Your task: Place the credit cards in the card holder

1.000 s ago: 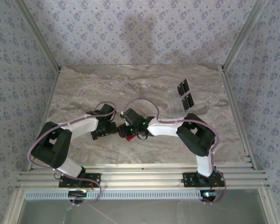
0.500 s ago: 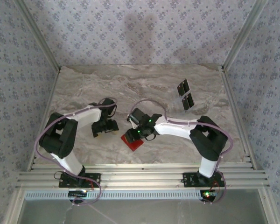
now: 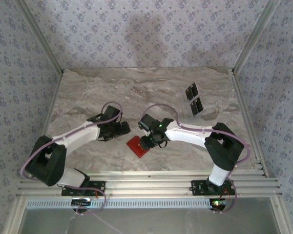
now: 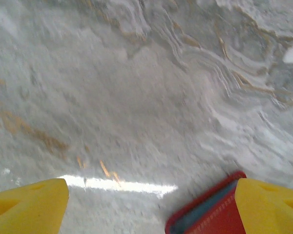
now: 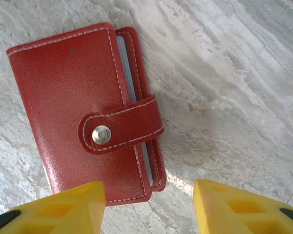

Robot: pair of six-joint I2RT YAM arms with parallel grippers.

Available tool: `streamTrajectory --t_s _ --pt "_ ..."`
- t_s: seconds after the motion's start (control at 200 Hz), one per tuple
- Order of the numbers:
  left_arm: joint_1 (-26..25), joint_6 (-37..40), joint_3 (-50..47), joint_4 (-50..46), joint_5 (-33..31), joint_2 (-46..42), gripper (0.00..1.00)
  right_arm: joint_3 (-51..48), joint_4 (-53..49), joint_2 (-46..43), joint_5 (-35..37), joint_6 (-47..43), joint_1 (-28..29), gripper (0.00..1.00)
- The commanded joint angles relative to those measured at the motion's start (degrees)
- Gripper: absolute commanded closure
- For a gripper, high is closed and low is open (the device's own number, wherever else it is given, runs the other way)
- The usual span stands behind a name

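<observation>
The card holder (image 5: 83, 112) lies flat and closed near the middle of the near edge of the tabletop (image 3: 112, 92), snap tab (image 5: 119, 124) over its cover; it looks light, stiff and smooth, likely to slide, and best pinched across its long edges. The right fingers (image 5: 58, 204) hang spread and empty above it, and the left fingers (image 4: 29, 204) are spread and empty beside one corner. The thin credit cards (image 3: 194, 99) lie well apart, toward the far right corner.

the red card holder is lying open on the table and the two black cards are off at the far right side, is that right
Not quite. The card holder is folded shut, with its snap tab wrapped across the front, as the right wrist view shows. It does lie on the table, and the two credit cards are at the far right.
</observation>
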Motion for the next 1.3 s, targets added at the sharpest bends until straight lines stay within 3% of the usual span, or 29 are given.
streamTrajectory --t_s 0.0,0.15,0.39,0.7,0.854,1.294 --pt "-2.4 -8.09 -4.27 1.93 -2.98 -4.08 0.11 3.18 -3.34 0.86 3.73 -1.94 1.36 0.48" --pt "-6.15 -14.08 -6.9 5.06 -4.47 -5.19 0.11 6.9 -3.6 2.92 4.85 -3.23 2.58 0.48" --pt "-7.59 -16.17 -5.33 10.99 -3.19 0.86 0.11 9.94 -3.67 6.47 4.93 -3.82 3.22 0.53" --pt "-6.73 -13.69 0.9 13.29 -3.05 9.02 0.11 10.34 -5.14 7.92 5.98 -3.96 2.56 0.89" --pt "-5.77 -11.72 4.06 14.66 -2.17 13.13 0.11 9.75 -5.22 6.61 6.68 -3.73 1.58 1.0" --pt "-1.96 -2.95 22.74 14.23 2.33 28.21 0.11 7.51 -5.65 0.06 6.79 -2.02 -2.46 1.0"
